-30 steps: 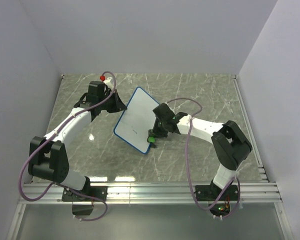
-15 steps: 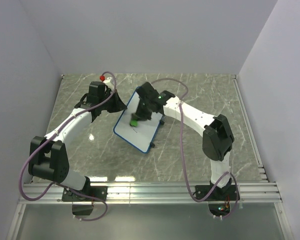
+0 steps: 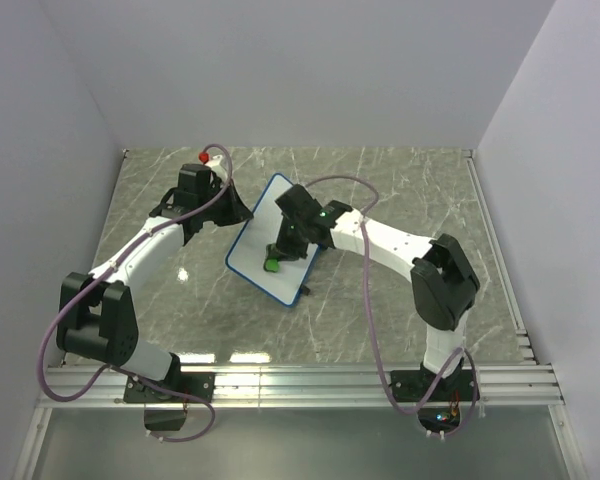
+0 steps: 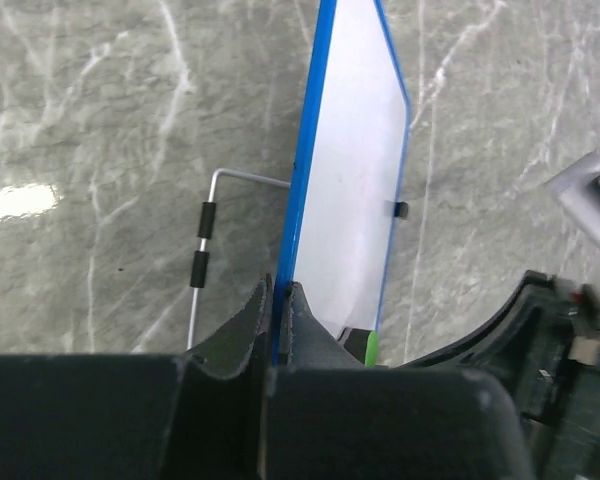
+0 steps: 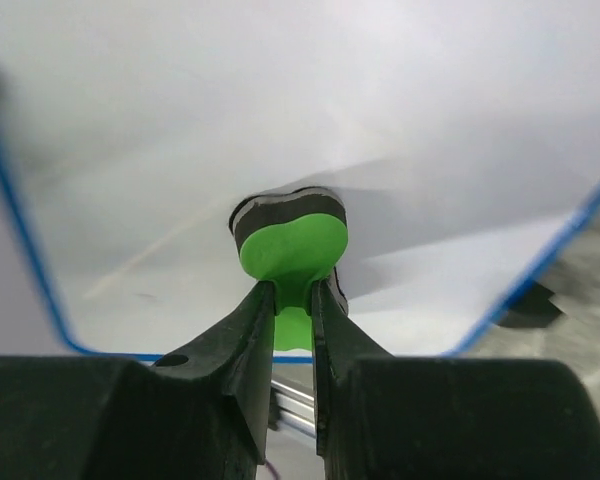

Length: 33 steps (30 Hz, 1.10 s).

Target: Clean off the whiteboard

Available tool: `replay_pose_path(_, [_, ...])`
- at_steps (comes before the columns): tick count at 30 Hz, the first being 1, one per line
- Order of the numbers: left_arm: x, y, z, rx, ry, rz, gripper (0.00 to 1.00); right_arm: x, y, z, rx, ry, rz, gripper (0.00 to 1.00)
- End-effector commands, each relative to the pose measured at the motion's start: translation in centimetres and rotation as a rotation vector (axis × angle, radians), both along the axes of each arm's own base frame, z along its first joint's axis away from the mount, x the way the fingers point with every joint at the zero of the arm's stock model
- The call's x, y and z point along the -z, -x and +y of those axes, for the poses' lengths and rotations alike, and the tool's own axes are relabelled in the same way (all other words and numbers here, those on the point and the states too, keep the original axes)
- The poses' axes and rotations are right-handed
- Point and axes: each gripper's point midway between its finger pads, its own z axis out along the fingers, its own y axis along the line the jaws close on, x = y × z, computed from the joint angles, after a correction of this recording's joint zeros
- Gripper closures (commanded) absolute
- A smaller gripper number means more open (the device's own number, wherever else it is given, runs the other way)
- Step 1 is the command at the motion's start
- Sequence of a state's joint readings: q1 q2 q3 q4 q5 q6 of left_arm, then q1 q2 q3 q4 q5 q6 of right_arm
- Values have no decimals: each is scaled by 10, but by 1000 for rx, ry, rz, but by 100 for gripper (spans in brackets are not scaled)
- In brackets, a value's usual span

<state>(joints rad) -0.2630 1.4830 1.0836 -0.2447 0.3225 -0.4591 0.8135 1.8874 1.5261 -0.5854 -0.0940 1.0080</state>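
Mostly the whiteboard (image 3: 252,250) sits near the middle of the worktop (image 3: 410,180), apparently propped at a tilt, with its upper right part covered by the right arm (image 3: 380,240). The left end effector (image 4: 278,292) is clenched on the blue rim (image 4: 302,150). Just behind it is a wire stand (image 4: 202,245), its lower end hidden by the fingers. The right end effector (image 5: 293,300) grasps a green eraser (image 5: 292,243) pressed against the white face. Faint streaks nearby are too blurred to read.
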Motion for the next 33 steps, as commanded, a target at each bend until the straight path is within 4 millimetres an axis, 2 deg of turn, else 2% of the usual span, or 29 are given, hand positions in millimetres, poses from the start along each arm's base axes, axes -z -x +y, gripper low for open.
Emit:
replay_pose_path(1, [9,11,-10,24,11,48,100,39,19,-27,-2,100,33,100])
replay_pose_path(3, [8,10,-11,24,12,47,100,58,27,-35,-2,136,57,100])
replay_pose_path(4, [8,9,-11,24,12,47,100,75,36,-48,-2,188,86,100])
replay_pose_path(7, [5,7,-12,27,14,46,100,106,53,-76,4,288,141,100])
replay_pose_path(10, [3,8,-11,26,14,39,100,118,64,-89,2,319,165,100])
replay_pose_path(12, [3,8,-11,25,13,37,100,115,62,-88,6,308,155,100])
replay_pose_path(15, [6,9,-10,20,12,45,100,100,46,-75,9,290,116,100])
replay_pose_path(16, [7,10,-11,21,13,45,100,84,33,-61,9,263,84,100])
replay_pose_path(17, [7,10,-10,18,13,45,100,76,26,-54,12,247,74,100])
replay_pose_path(18, [8,10,-10,18,11,46,100,58,12,-37,12,206,42,100])
replay_pose_path(20, [9,11,-10,14,16,50,100,48,1,-22,13,187,37,100])
replay_pose_path(21, [9,11,-11,14,17,51,100,23,-14,-6,23,135,-5,100])
replay_pose_path(23, [10,12,-12,14,18,52,100,8,-18,9,12,90,4,100])
replay_pose_path(24, [10,13,-13,15,20,51,100,-10,-26,24,10,41,-12,100])
replay_pose_path(26, [12,14,-14,14,21,53,100,-18,-30,35,12,14,-9,100])
replay_pose_path(27, [13,15,-15,16,21,57,100,-37,-35,45,11,-32,-26,100])
replay_pose_path(29, [15,15,-16,13,20,61,100,-44,-36,52,14,-55,-20,100])
replay_pose_path(30, [16,15,-16,12,18,60,100,-54,-35,59,12,-89,-18,100])
replay_pose_path(33, [16,16,-17,14,16,60,100,-62,-31,67,6,-127,-21,100])
